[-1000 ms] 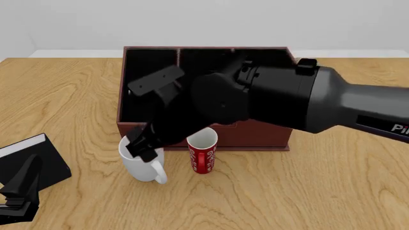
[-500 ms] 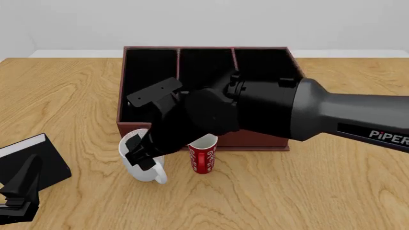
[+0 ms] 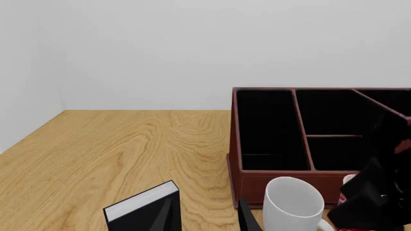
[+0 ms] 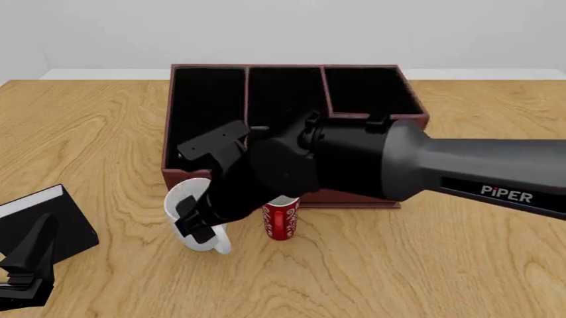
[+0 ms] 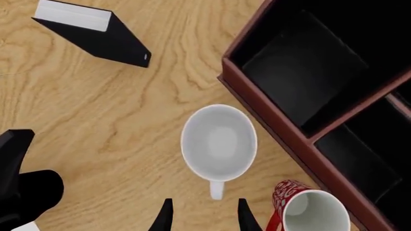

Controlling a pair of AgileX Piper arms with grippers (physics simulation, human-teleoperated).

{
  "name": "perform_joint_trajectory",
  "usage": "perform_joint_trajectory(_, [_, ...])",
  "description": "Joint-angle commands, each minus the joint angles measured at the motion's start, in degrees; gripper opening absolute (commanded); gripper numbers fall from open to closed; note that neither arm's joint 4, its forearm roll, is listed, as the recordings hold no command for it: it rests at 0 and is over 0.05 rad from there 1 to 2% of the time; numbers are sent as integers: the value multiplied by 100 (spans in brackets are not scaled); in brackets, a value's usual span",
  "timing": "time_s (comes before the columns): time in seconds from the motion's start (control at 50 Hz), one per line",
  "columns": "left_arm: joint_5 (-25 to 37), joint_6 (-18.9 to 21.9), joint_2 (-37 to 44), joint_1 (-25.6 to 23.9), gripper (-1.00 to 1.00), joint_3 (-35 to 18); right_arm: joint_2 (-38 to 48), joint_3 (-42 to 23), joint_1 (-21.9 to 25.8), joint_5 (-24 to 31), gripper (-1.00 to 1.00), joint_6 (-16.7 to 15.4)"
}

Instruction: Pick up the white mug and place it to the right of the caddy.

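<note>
Front view: nearest me, my left tool [image 4: 22, 278] sits low at the counter's [image 4: 442, 265] near left corner, just in front of a small black box with a white edge [image 4: 49, 222]. I cannot tell from that view how its jaws stand, but the left wrist view shows its two dark fingertips [image 3: 168, 216] apart with nothing between them.

Farther in, my right arm [image 4: 354, 162] sweeps in from the right and angles down toward the white mug [image 4: 201, 235], with the right tool [image 4: 193, 222] over the mug's near side. In the right wrist view the two fingertips [image 5: 163, 219] stand apart on either side of the mug's loop handle, which points back toward them. They do not touch it, and the handle's end lies just ahead of the gap. The mug stands upright and empty on the counter, close against the front wall of the caddy [image 4: 172, 132], near its left corner.

Just to the mug's right stands a slim red mug with white swirls [image 4: 280, 222], also upright, close by but apart from it.

Beyond both mugs the caddy spreads across the middle of the counter, its black-lined compartments open to view.
</note>
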Motion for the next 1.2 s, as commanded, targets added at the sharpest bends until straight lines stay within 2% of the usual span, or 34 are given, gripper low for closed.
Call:
perform_joint_trajectory(0.02, [0,0,0,0,100,0,105,68,-43,-78,100,30])
perform_joint_trajectory(0.72, [0,0,0,0,100,0,360,49,-15,-196,100,128])
perform_joint_trajectory(1.2, [0,0,0,0,100,0,637,116,52,-400,100,366])
